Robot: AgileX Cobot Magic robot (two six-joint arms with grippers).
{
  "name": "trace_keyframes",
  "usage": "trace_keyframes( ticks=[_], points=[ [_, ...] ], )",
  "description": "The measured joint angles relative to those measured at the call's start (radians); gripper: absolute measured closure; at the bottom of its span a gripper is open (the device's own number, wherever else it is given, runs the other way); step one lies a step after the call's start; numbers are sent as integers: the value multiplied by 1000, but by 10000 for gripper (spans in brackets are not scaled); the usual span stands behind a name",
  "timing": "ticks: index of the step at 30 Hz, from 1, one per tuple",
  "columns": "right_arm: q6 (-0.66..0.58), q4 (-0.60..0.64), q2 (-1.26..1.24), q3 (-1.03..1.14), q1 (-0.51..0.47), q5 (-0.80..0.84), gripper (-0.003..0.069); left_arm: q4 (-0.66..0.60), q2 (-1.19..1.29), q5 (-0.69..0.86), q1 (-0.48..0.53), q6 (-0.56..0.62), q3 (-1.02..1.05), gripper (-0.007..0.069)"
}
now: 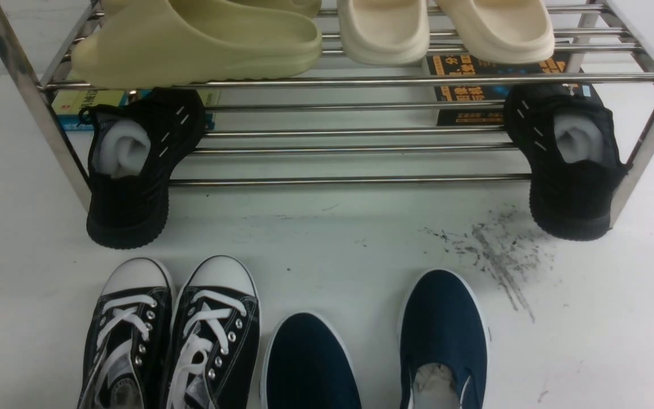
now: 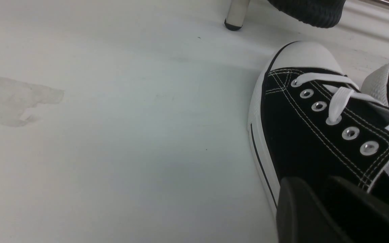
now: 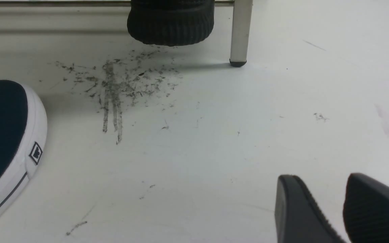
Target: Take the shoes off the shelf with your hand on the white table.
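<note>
The white table [image 1: 327,238] fills the view. The chrome shelf [image 1: 349,182] stands across its far side. Olive slides [image 1: 202,40] and cream slides [image 1: 446,28] sit on the top tier. One plain black knit sneaker [image 1: 134,170] hangs off each end of the lower tier, heel down, and books [image 1: 463,85] lie behind them.

The black canvas lace-up shoes [image 1: 174,341] are off the shelf. They stand side by side on the table toward its near edge, on the robot's left, with their white toe caps pointing at the shelf. A pair of navy slip-ons [image 1: 443,335] stands just beside them toward the middle. A patch of dark scuff marks [image 1: 497,250] lies between the slip-ons and the shelf's right leg.

The left hand [image 2: 316,189] hovers just above the left canvas shoe. Its fingers [image 2: 299,216] are a narrow gap apart, and they do not pinch the shoe. The right hand [image 3: 319,189] hangs over bare table, narrowly parted and empty.
</note>
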Motion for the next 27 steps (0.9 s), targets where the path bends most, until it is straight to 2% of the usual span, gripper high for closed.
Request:
trace_keyframes(
  ticks=[27],
  points=[
    [0, 0, 0, 0, 0, 0, 422, 0, 0, 0, 0, 0, 0, 462]
  ],
)
